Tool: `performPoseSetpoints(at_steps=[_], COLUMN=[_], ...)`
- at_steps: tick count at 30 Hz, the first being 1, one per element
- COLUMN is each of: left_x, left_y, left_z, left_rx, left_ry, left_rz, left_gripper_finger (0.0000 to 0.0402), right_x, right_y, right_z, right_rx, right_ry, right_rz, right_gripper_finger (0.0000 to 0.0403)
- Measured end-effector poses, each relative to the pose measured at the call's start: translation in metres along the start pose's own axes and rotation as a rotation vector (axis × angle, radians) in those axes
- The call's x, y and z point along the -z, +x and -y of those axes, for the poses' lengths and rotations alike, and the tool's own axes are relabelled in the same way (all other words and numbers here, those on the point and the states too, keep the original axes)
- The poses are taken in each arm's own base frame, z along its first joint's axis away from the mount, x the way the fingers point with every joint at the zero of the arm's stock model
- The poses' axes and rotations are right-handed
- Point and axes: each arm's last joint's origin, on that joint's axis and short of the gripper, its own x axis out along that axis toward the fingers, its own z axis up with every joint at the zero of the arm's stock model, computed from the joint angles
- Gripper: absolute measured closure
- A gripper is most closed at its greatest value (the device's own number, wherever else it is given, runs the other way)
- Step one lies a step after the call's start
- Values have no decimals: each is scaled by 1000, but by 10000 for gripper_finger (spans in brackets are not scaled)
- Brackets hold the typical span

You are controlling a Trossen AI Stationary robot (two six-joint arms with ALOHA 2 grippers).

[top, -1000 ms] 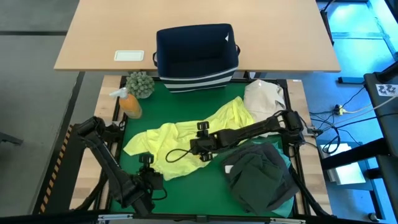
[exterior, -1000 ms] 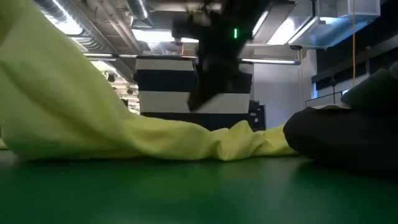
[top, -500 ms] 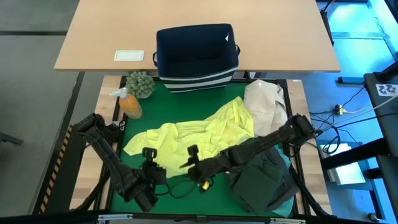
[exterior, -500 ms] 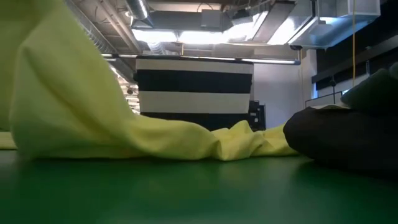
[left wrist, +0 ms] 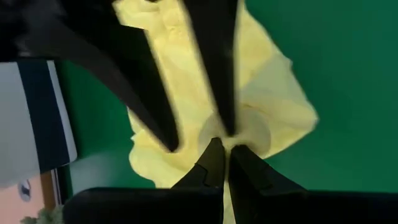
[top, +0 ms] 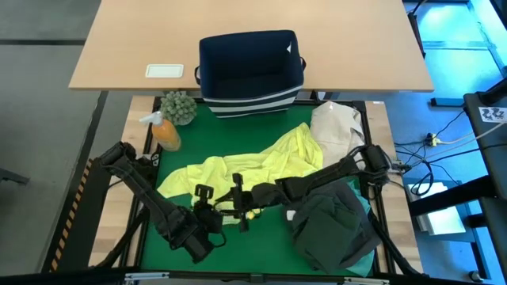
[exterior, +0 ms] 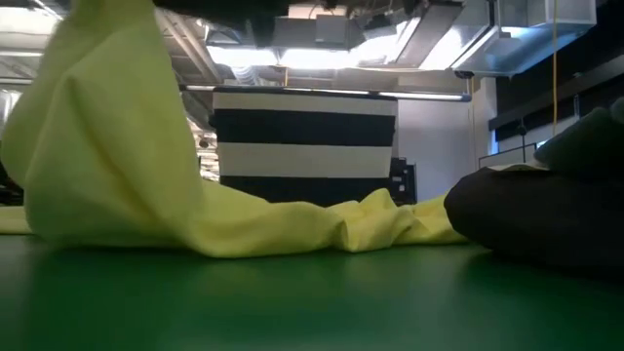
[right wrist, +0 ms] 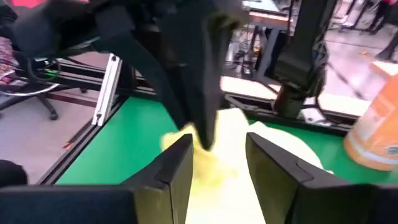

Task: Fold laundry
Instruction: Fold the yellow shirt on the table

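The bright yellow-green shirt (top: 261, 166) lies crumpled across the middle of the green mat, and its near left part is raised (exterior: 107, 146). My left gripper (top: 219, 210) comes from the near left and is shut on that raised cloth (left wrist: 224, 163). My right gripper (top: 231, 207) reaches in from the right, almost level and facing the left one. Its fingers (right wrist: 219, 165) stand apart with yellow cloth showing in the gap. A dark olive-black garment (top: 333, 226) lies heaped at the near right. My left gripper pinches a bunched bit of the shirt's near left part (left wrist: 222, 144) between its two fingertips, slanting down from the near left. The cloth rises off the mat to the hold, and the rest of the shirt lies on the mat. My right gripper's fingers (left wrist: 171, 140) stand on either side of the same cloth, but I cannot tell whether they touch it.
A navy bin with a striped base (top: 251, 71) stands at the mat's far edge. A cream bundle (top: 337, 131) lies at the far right. An orange bottle (top: 165, 133) and a small green plant (top: 179, 107) stand at the far left. Bare green mat shows along the near edge (exterior: 292, 302).
My right gripper has left the shirt's middle, gone toward the near left and tipped from pointing down to almost level, facing the left gripper. My left gripper has moved right with its cloth. The shirt's near left part stands higher and has drawn back from the near edge.
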Motion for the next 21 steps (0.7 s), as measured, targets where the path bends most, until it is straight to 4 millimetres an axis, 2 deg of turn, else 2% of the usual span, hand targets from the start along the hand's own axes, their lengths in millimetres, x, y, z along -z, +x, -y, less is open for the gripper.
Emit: performPoseSetpoints(at_steps=[5, 13, 16, 19, 21], left_x=[-4, -10, -10, -9, -7], left_y=[5, 6, 6, 6, 6], left_z=[-8, -8, -8, -9, -9], left_rx=[-2, -23, -32, -38, -31], left_ry=[-15, 24, 22, -17, -39], left_rz=[-10, 48, 52, 45, 22], left_gripper_finger=[401, 401, 401, 389, 373], right_x=[8, 15, 17, 17, 17], right_y=[2, 2, 2, 2, 2], right_z=[-3, -3, -2, -2, -1], right_rx=[-25, 3, 26, 24, 26], right_ry=[10, 1, -13, -38, -49], right_rz=[-42, -117, -137, -134, -136], right_gripper_finger=[255, 264, 307, 376, 389])
